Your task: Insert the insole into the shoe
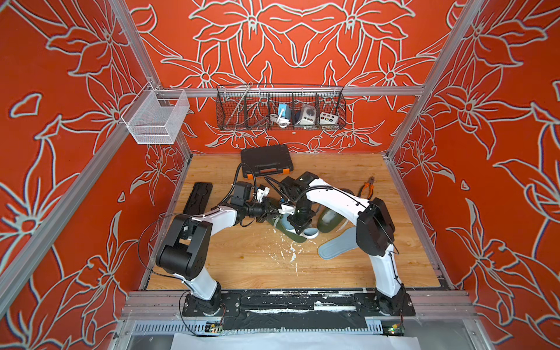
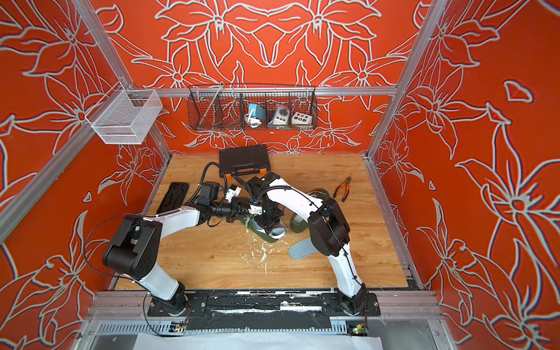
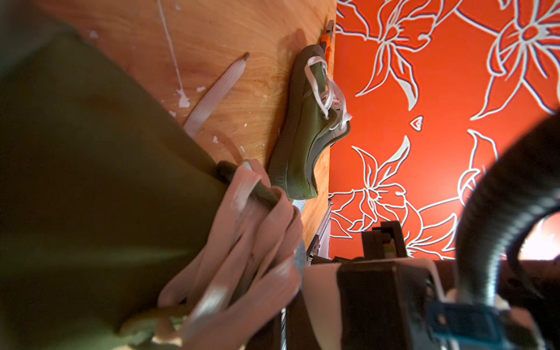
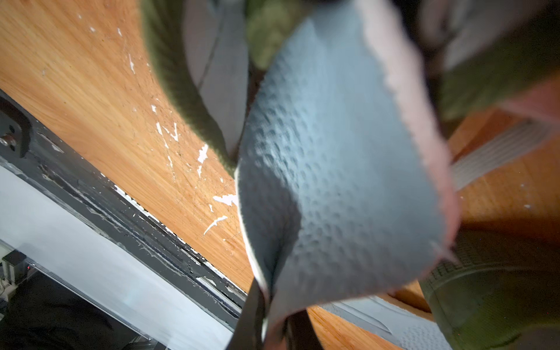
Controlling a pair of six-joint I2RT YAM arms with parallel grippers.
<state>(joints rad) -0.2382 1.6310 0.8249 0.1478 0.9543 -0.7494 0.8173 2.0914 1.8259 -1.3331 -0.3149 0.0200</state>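
An olive green shoe point(image 1: 298, 238) point(image 2: 266, 237) lies mid-table between both arms. My left gripper point(image 1: 270, 212) point(image 2: 239, 212) is shut at its laced side. In the left wrist view the shoe point(image 3: 91, 181) fills the near field, and its pale laces point(image 3: 242, 242) hide the jaws. My right gripper point(image 1: 300, 227) point(image 4: 272, 330) is shut on a grey dimpled insole point(image 4: 333, 181). The insole bends down past the shoe's collar point(image 4: 181, 91) into the opening. Its held end point(image 1: 312, 232) point(image 2: 277, 232) curls out over the shoe.
A second olive shoe point(image 1: 328, 218) point(image 3: 309, 130) and a second grey insole point(image 1: 336, 247) point(image 4: 394, 321) lie to the right. A black tool case point(image 1: 266, 159) sits at the back, pliers point(image 1: 367, 186) at the far right, a black tray point(image 1: 198, 198) at the left.
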